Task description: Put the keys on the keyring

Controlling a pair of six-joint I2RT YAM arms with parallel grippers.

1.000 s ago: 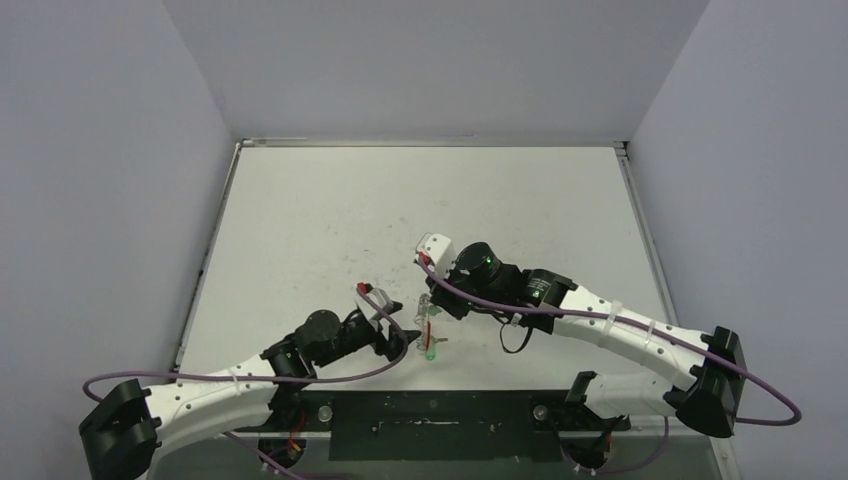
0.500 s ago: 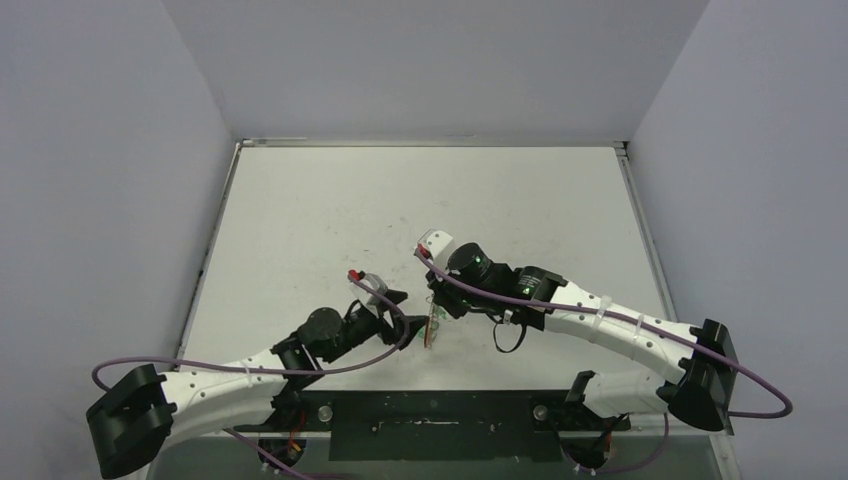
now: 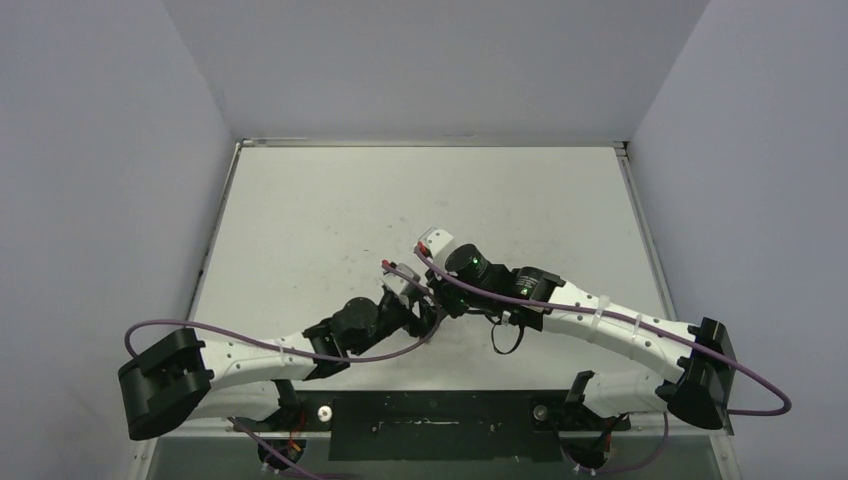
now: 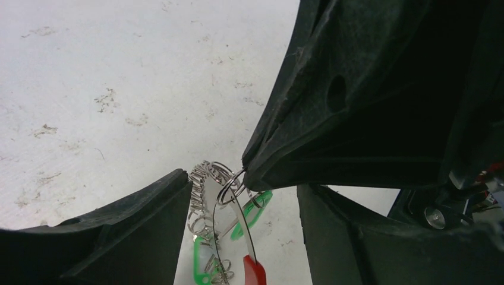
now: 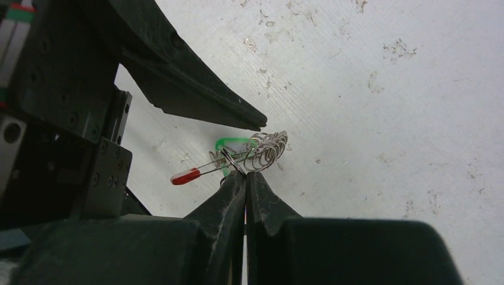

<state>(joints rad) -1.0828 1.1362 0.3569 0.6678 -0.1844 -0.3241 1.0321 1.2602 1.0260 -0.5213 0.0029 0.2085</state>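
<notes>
From above my two wrists crowd together, so the keys (image 4: pixel 201 256) and the ring (image 5: pixel 268 152) are hidden under my left gripper (image 3: pixel 424 312) and right gripper (image 3: pixel 438 298), low in the middle of the table (image 3: pixel 330 210). Only the wrist cameras show them. My right fingers (image 5: pixel 229 205) are pinched tight on the ring's thin wire, with its red piece (image 5: pixel 185 176) poking out one side and the silver coils bunched at the other. The bunch is so tangled that I cannot tell which loops belong to the keys. Of the keys I mostly see their green tags (image 4: pixel 258 205), partly behind the wire and cut off by the bottom edge of the left wrist view. One tag has a pale insert, too blurred to read. My left jaws stand apart, one finger (image 4: pixel 131 231) on each side of the hanging bunch, gripping nothing. Whether they brush it I cannot tell. A second ago my left gripper sat lower and further left, and a green tag showed from above, dangling under my right gripper. Since then my left arm has swung up and in against the right one, which has hardly moved and stays clamped
</notes>
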